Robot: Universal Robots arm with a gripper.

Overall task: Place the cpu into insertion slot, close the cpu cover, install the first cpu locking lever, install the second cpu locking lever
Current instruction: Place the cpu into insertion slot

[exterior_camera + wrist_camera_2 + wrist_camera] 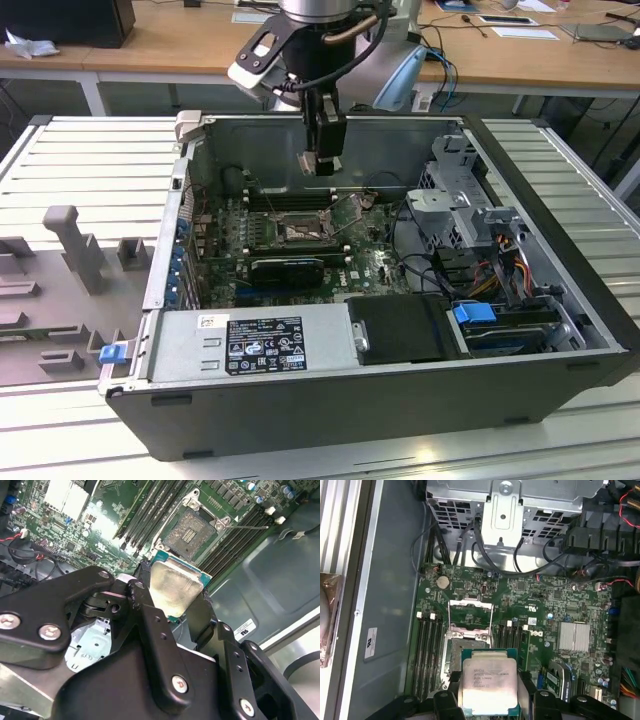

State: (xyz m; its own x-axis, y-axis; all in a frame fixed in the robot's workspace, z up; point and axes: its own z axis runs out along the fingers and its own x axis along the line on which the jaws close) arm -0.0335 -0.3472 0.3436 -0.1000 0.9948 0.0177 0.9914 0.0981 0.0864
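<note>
from where i stood, the cpu (311, 160) was only a small pale sliver under the arm in the exterior view, its edges hard to make out. in the first wrist view one edge of it was cut off, and it hid part of the insertion slot (467, 647) behind it, so the brownish pin field showed only in part. the cpu cover (470, 605) seemed to be swung up at one end of the slot, seen so steeply that i could not make out its window. the gripper (174, 587) was clenched on the cpu, a black finger (150, 625) pressed against each of two opposite edges. it hung above the open computer case (400, 400), well apart from the slot. a thin wire lever (247, 527) stuck out from a corner of the slot. long black memory slots (150, 505) ran along both sides of the slot, and a black card (287, 268) lay near it. a drive cage (455, 200) with loose cables (405, 235) crowded the exterior view's right. the case sat on a ribbed grey bench (90, 150).
</note>
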